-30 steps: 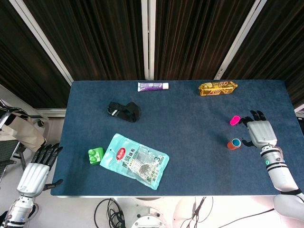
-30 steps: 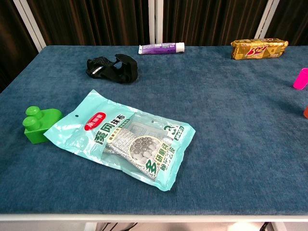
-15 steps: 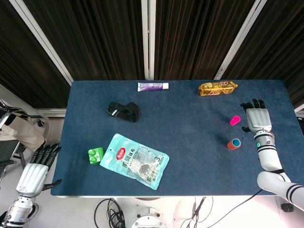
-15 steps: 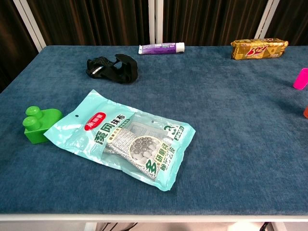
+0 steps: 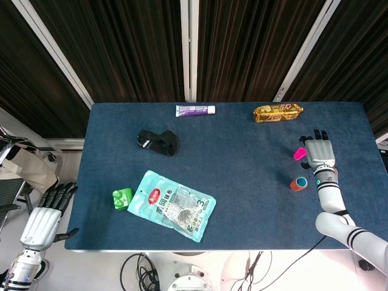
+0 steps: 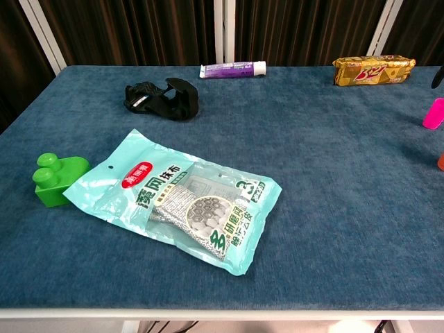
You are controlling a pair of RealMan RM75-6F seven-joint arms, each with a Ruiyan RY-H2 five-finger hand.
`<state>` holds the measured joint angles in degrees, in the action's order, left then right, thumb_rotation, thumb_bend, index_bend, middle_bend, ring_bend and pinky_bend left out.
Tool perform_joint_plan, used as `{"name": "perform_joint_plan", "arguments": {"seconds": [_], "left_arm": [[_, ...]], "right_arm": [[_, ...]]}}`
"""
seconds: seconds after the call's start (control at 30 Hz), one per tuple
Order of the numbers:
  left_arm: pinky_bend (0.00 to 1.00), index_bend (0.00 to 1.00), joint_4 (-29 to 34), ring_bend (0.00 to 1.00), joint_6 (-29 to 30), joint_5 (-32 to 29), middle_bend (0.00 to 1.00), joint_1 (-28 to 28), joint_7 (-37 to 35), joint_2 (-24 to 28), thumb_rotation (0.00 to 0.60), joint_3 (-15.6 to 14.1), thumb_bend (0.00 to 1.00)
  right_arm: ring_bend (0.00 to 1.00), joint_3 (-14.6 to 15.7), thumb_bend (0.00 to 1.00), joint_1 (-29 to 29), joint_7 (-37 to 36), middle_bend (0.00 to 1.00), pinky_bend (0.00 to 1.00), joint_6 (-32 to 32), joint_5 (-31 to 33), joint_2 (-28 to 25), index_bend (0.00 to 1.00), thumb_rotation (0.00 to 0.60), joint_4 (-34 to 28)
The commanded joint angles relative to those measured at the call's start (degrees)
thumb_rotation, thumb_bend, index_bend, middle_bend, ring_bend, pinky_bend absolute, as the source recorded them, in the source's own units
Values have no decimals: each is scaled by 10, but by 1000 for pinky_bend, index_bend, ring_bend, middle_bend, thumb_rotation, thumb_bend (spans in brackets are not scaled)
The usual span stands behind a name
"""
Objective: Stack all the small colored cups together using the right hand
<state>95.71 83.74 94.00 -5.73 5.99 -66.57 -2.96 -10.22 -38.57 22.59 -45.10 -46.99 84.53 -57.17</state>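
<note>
While your right hand (image 5: 319,153) hovers over the blue tabletop (image 5: 242,157) with fingers spread, grasping nothing, the pink cup (image 5: 299,153) stands upright just beside it and the orange cup (image 5: 297,183) sits near your wrist. Your left hand (image 5: 42,218) hangs released off the tabletop's left edge.
</note>
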Motion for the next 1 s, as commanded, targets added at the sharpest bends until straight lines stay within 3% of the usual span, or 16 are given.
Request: {"name": "perform_joint_plan", "arguments": {"seconds": [0.03, 0.47, 1.0], "left_arm": [[0, 36, 0, 0, 0, -1, 0, 0, -1, 1, 600, 0, 62], [0, 37, -2, 0, -5, -4, 0, -4, -3, 2, 600, 2, 62], [0, 37, 1, 0, -9, -7, 0, -6, 0, 4, 600, 2, 62]], "right_arm": [[28, -2, 136, -1, -2, 310, 0, 2, 0, 10, 281, 600, 12], [67, -5, 170, 3, -17, 356, 0, 11, -12, 59, 342, 600, 77], [115, -19, 265, 4, -33, 425, 0, 10, -38, 83, 426, 600, 119]]}}
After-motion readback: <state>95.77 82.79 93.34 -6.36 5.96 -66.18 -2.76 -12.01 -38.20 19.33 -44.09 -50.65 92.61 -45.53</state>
